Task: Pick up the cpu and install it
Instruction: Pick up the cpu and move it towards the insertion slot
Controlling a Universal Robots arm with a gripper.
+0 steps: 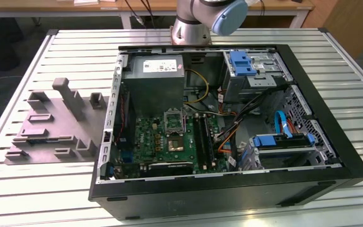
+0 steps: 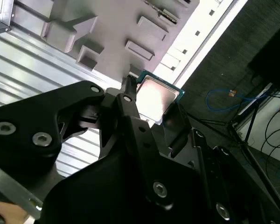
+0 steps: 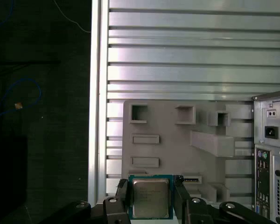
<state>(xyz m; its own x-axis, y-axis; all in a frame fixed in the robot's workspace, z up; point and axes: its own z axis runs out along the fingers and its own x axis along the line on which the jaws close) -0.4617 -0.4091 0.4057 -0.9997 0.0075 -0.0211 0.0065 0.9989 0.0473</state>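
Claw (image 3: pixel 151 187) holds cpu (image 3: pixel 150 199) outside open case (image 1: pixel 232 196)

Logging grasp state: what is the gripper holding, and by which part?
The gripper holds the cpu, fingers clamped on two opposite side edges.

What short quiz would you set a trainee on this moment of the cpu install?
1. True or false: the gripper is shut on the cpu.
2. In the exterior view, the grey fixture lies: A) on the exterior view's left of the computer case; B) on its right; C) inside it.
3. Fill in: the fixture and the case stand on a ___ metal table.
Key: 1 true; 2 A; 3 slatted.
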